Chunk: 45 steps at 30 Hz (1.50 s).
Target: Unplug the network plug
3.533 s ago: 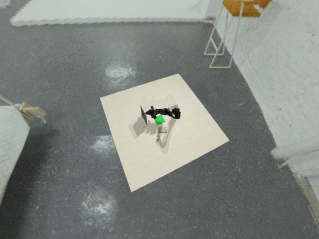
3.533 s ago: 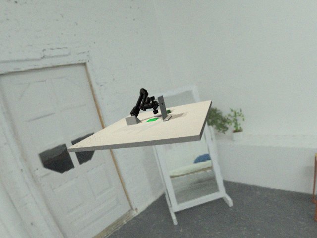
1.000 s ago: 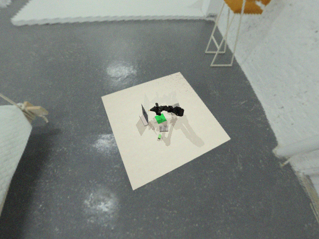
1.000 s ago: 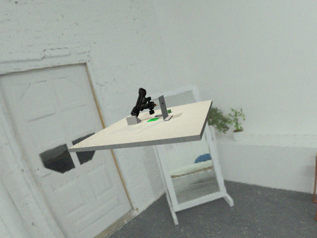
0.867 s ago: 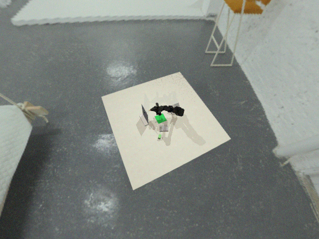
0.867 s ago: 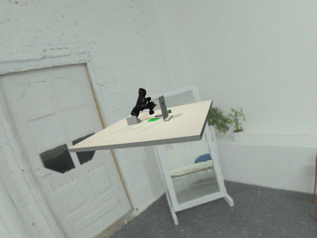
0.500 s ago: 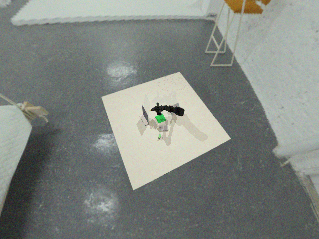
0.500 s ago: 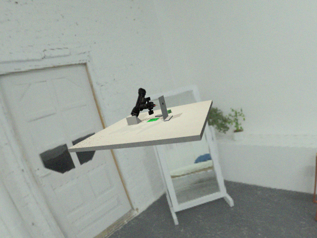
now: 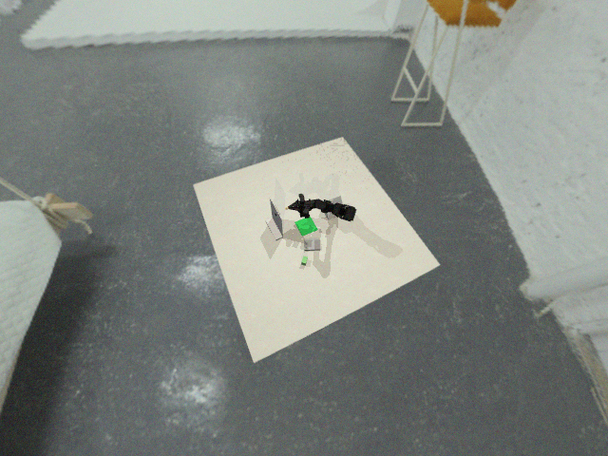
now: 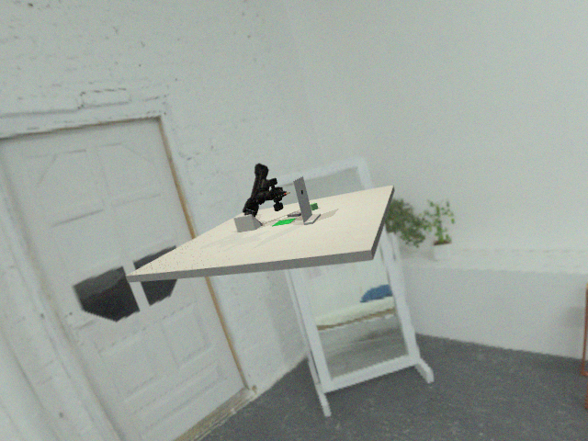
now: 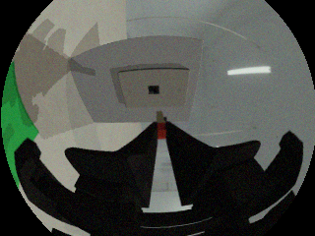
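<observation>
One arm, one upright panel (image 9: 275,217), one plug (image 11: 160,130), two green patches on desk (image 9: 275,313): large marked square (image 9: 306,226), small one (image 9: 304,259) at 6 o'clock of it. No readable writing. Jaws clamped on plug, held clear of panel; its long axis points nose-first at socket (image 11: 154,89), 12 o'clock in wrist view.

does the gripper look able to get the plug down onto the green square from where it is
Probably yes. The gripper is shut on the plug, which is out of the socket on the upright panel. The green square lies just below the arm, nothing between.
</observation>
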Available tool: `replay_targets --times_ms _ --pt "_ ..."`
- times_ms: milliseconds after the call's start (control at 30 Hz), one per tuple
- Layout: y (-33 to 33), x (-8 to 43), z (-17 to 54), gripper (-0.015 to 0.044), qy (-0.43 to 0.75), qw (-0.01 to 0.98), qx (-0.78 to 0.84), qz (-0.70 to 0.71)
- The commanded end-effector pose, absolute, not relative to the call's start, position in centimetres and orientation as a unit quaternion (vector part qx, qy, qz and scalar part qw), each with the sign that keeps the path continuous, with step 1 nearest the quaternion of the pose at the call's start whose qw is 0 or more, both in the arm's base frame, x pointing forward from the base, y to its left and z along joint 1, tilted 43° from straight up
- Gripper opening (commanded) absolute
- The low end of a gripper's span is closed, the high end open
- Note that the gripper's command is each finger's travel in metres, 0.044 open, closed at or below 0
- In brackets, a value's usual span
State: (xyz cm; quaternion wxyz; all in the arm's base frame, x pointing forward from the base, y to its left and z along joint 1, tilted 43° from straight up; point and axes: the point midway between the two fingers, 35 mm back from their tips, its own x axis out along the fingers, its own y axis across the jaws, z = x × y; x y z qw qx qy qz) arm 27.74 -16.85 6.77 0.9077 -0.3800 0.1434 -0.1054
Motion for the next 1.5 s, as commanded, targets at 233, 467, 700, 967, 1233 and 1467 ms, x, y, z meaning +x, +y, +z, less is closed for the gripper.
replay_targets --times_ms 233,467,700,967,1233,1467 --pt "-18.3 26.8 8.7 0.0 0.132 0.907 -0.386 -0.107" --pt "-19.0 26.0 9.9 0.0 0.127 0.906 -0.388 -0.11" --pt "-19.3 25.6 10.3 0.0 0.128 0.905 -0.39 -0.106" --pt "-18.7 25.8 8.4 0.0 0.165 0.9 -0.4 -0.055" --pt "-17.8 25.9 6.7 0.0 0.194 0.893 -0.407 0.001" --pt "-16.8 25.8 5.6 0.0 0.212 0.886 -0.41 0.051"
